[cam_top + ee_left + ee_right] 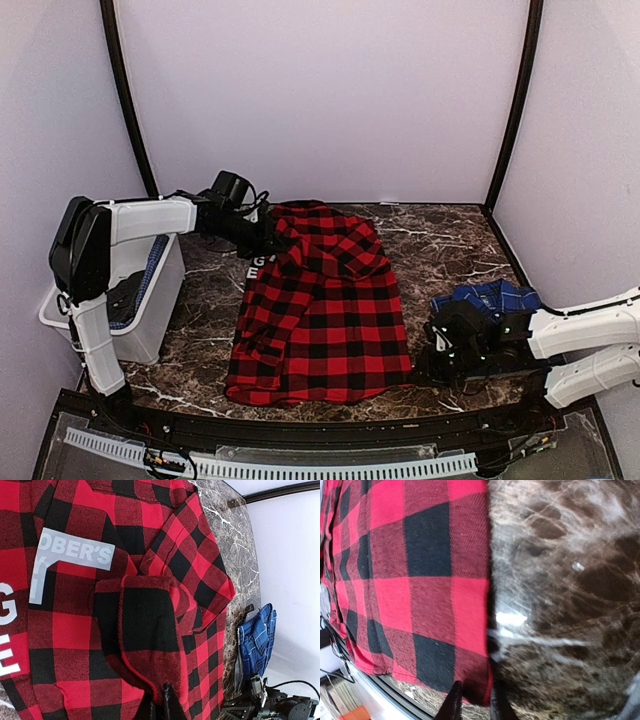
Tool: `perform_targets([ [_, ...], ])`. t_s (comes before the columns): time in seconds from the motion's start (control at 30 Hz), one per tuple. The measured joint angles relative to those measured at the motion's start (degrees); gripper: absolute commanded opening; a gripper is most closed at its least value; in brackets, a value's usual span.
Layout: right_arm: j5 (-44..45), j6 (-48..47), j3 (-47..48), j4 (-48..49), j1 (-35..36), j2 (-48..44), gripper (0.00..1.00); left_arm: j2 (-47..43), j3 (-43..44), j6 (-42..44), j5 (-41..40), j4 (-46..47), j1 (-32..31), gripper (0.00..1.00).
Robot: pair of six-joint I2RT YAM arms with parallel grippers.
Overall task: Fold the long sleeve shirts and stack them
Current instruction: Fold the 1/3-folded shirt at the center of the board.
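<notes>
The red-and-black checked shirt (325, 310) lies spread on the marble table (440, 240), its upper part bunched. My left gripper (264, 236) is at the shirt's far left corner, shut on a raised fold of red fabric (150, 645), with the fingertips (167, 700) pinched together. My right gripper (428, 366) is at the shirt's near right corner, and its fingers (455, 702) are closed on the hem corner (475, 680). The blue plaid shirt (490, 298) lies folded at the right, behind the right arm. It also shows in the left wrist view (256, 640).
A white bin (150, 310) with dark cloth inside stands at the table's left edge by the left arm. White letters (254, 266) are printed on the left of the red shirt. Curtain walls close in the back and sides.
</notes>
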Motion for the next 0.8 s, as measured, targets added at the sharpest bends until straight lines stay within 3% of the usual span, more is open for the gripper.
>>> perform_targets([
  [0.13,0.3,0.5,-1.1,-1.5,0.1,-2.8,0.00,-0.1,1.9,0.1,0.0,-1.0,0.0,0.00],
  [0.27,0.7,0.4,-0.9,-2.4,0.1,-4.1,0.00,-0.2,4.9,0.2,0.0,-2.2,0.0,0.00],
  [0.3,0.8,0.4,-0.7,-2.6,0.1,-4.2,0.00,-0.2,5.7,0.2,0.0,-2.5,0.0,0.00],
  [0.43,1.3,-0.2,0.7,-3.7,0.3,-4.2,0.18,-0.6,8.7,0.6,0.0,-3.8,0.0,0.00],
  [0.57,1.7,-0.1,0.8,-4.4,0.4,-4.6,0.22,-1.0,9.8,1.0,0.1,-4.3,0.0,0.00],
  [0.8,1.0,0.4,-0.9,-2.5,0.4,-3.8,0.21,-1.0,10.1,1.1,0.1,-5.5,0.0,0.00],
])
